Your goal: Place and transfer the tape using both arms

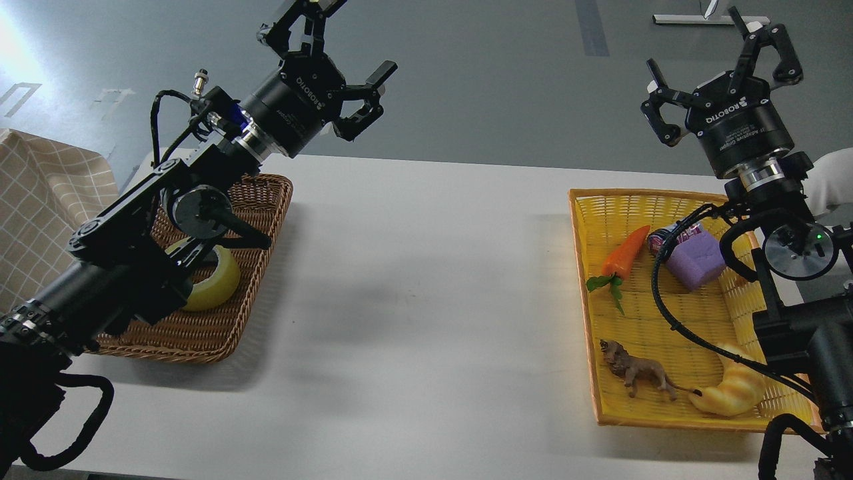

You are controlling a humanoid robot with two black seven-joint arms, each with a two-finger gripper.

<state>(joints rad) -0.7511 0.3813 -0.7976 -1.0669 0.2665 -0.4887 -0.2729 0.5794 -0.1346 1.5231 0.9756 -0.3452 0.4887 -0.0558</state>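
Note:
The yellow tape roll (214, 288) lies flat in the brown wicker basket (220, 333) at the table's left, half hidden behind my left arm. My left gripper (336, 50) is open and empty, raised high beyond the basket's far right corner, fingers pointing up and away. My right gripper (720, 63) is open and empty, held high above the far end of the yellow basket (586, 267) at the right.
The yellow basket holds a toy carrot (623, 253), a can (663, 239), a purple block (696, 260), a toy lion (633, 373) and a croissant toy (730, 393). A checked cloth (40, 207) lies at the left edge. White table (426, 300) lies between the baskets.

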